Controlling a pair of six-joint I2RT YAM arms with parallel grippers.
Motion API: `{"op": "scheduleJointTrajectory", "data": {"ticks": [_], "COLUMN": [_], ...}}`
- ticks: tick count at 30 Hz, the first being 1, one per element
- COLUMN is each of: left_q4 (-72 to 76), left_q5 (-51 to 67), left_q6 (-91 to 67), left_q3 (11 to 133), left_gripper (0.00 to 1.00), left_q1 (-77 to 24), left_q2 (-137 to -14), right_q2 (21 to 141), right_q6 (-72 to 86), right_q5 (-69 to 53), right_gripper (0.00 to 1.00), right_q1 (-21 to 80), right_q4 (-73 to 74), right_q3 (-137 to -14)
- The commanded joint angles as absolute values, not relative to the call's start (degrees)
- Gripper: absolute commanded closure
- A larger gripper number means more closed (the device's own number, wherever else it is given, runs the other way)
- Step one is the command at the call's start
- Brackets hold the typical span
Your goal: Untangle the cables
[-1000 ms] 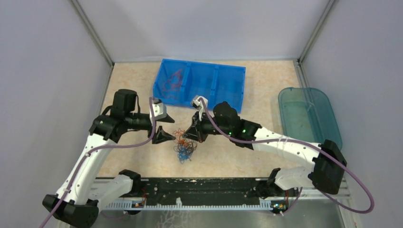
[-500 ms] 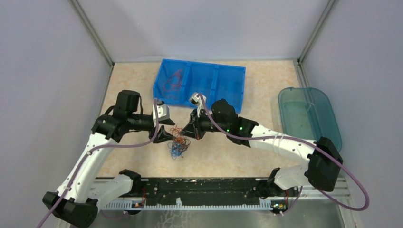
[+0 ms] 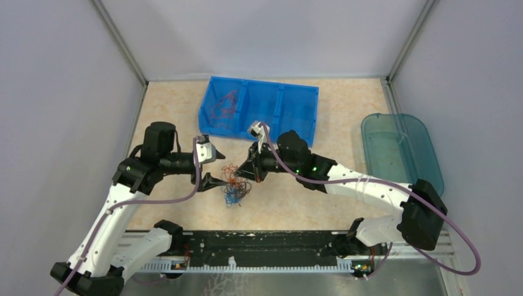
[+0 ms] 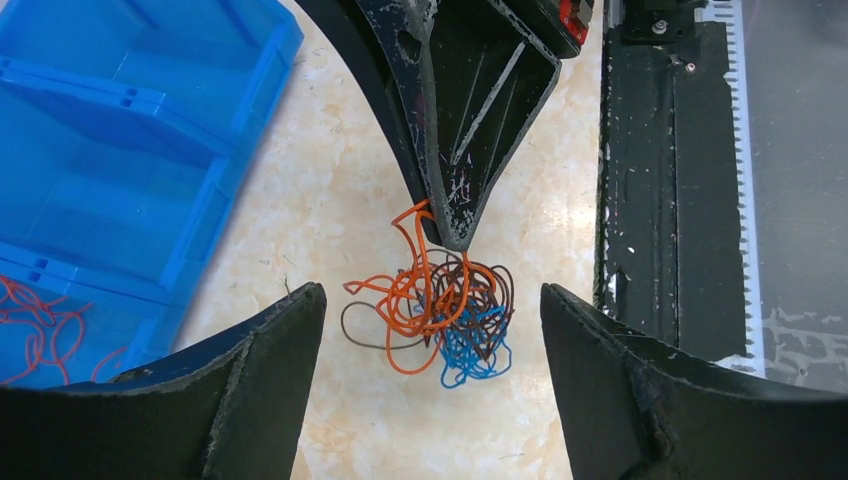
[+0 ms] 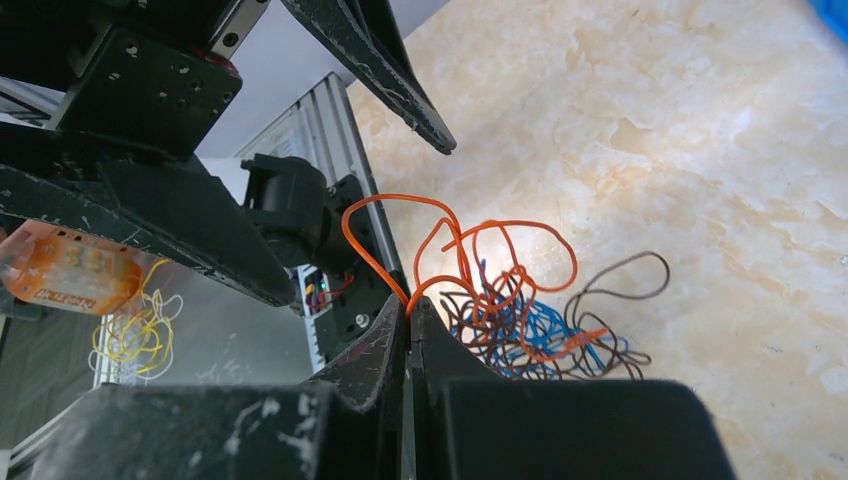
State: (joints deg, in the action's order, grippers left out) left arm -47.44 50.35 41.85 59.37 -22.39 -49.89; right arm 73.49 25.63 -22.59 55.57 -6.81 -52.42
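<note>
Tangled orange, blue, brown cables (image 4: 440,310)

Plain pale-grey walls (image 3: 259,37) are boxing in a beige marbled tabletop (image 3: 345,117) on three sides, aluminium posts (image 3: 120,40) are rising at the far corners, soft even light is spreading throughout.

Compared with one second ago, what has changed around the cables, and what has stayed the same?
The left gripper has barely moved, and its jaws stand open with nothing between them. The right gripper stays shut on an orange cable, nearly in the same place. The cables barely shifted.
</note>
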Motion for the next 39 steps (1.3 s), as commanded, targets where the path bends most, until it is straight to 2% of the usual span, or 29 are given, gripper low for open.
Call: {"op": "scheduleJointTrajectory", "data": {"ticks": [1,5,9,17,21,24,26,31,39], "left_q4": [-45.2,-43.0,-40.0,-37.8,-35.5,-37.0,-37.6,-34.8,-34.0], "left_q5": [50.1,49.2,47.7,43.2,43.3,45.3,47.6,51.5,52.5], "left_q6": [42.9,41.7,40.8,41.4,39.1,36.6,34.0,24.6,20.4], "left_q3": [59.0,58.5,58.1,58.1,61.5,65.0,66.4,67.9,72.4], "left_gripper": [0.17,0.27,0.61,0.99,1.00,1.00,1.00,0.99,0.99], "left_q1": [-23.6,-24.4,-25.4,-25.9,-26.1,-26.3,-26.4,-27.0,-27.5], "left_q2": [-50.7,-52.2,-52.4,-51.3,-50.4,-51.3,-51.7,-51.5,-52.5], "right_q2": [71.3,71.8,71.9,71.5,68.1,62.3,59.3,58.7,67.3], "right_q6": [26.1,26.3,26.3,26.8,25.9,23.5,21.7,19.2,23.9], "right_q5": [-23.4,-24.0,-24.6,-26.4,-22.5,-16.6,-14.8,-18.1,-22.6], "right_gripper": [1.00,1.00,1.00,1.00,0.62,0.37,0.27,0.23,0.21], "right_q1": [55.0,54.9,55.0,54.9,55.0,54.8,54.7,54.7,55.3], "right_q4": [-12.6,-13.3,-13.3,-16.3,-18.0,-28.0,-33.4,-38.8,-51.6], "right_q3": [-51.9,-51.9,-51.9,-49.5,-46.4,-40.8,-37.9,-38.3,-41.4]}}
